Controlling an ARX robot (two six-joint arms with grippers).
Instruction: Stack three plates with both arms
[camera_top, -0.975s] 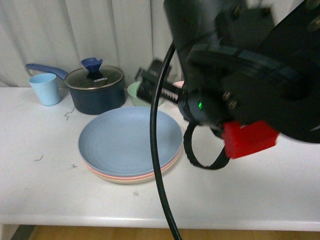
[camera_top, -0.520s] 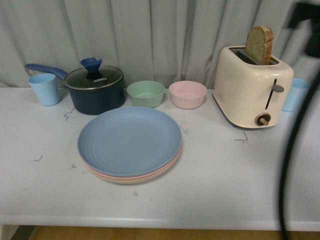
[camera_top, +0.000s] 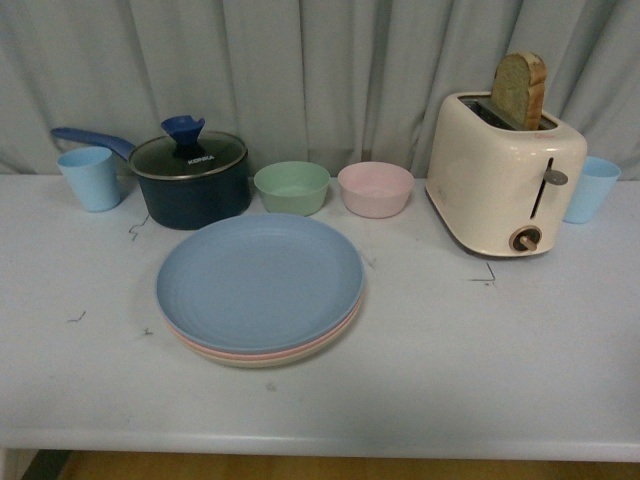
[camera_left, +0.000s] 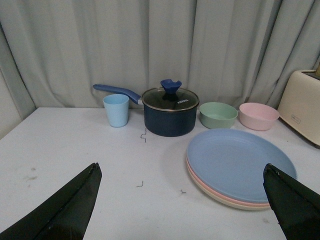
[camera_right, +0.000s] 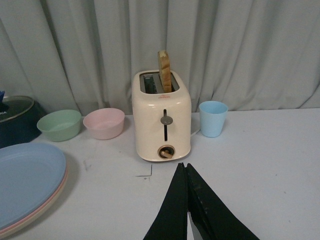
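We judge that the stacking is already done: the blue plate (camera_top: 259, 280) lies on top of the pink plate (camera_top: 330, 338), and the beige plate (camera_top: 262, 361) is at the bottom, all three on the white table (camera_top: 480, 360), at 6 o'clock from the green bowl (camera_top: 291, 187). In the front view we see no arm. The left gripper (camera_left: 182, 200) is spread wide and holds nothing; the right gripper (camera_right: 186, 210) has its fingers pressed together, also with nothing between. We think the next move calls only for both arms to rest away from the stack.
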